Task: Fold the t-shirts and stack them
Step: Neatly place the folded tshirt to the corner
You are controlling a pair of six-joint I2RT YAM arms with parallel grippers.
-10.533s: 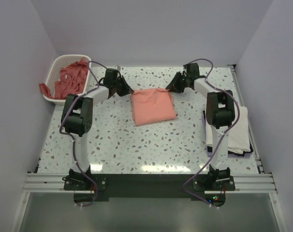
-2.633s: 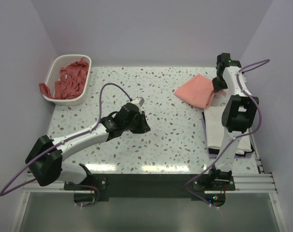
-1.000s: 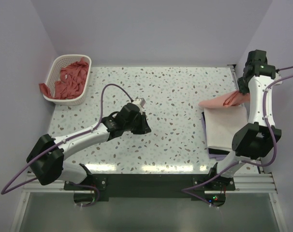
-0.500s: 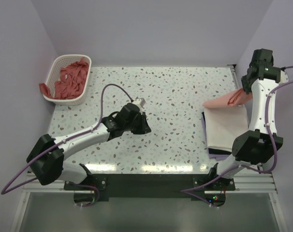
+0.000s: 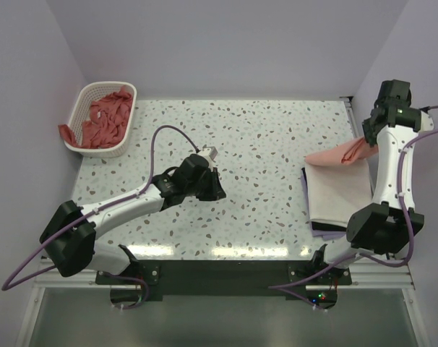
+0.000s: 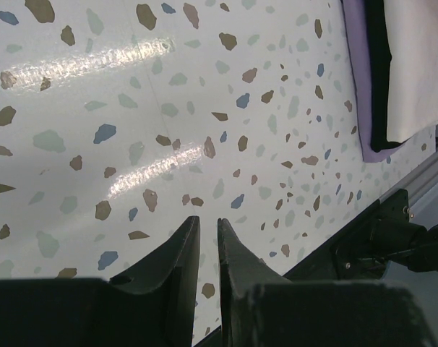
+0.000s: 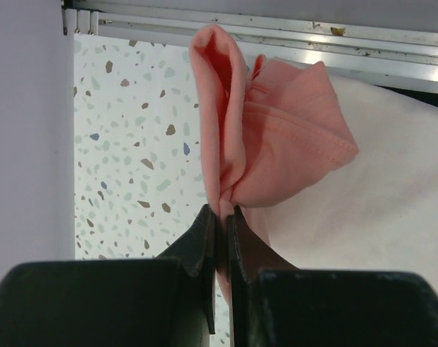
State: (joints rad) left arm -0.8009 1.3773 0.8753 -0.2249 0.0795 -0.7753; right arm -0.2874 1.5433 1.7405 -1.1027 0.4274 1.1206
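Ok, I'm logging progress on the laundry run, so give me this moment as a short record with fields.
pile: white shirt on top, at table's right edge
right arm: jaws shut on folded pink shirt, over pile's far end
left arm: jaws slightly apart, empty, above table
basket: pink shirts heaped inside, one over the rim
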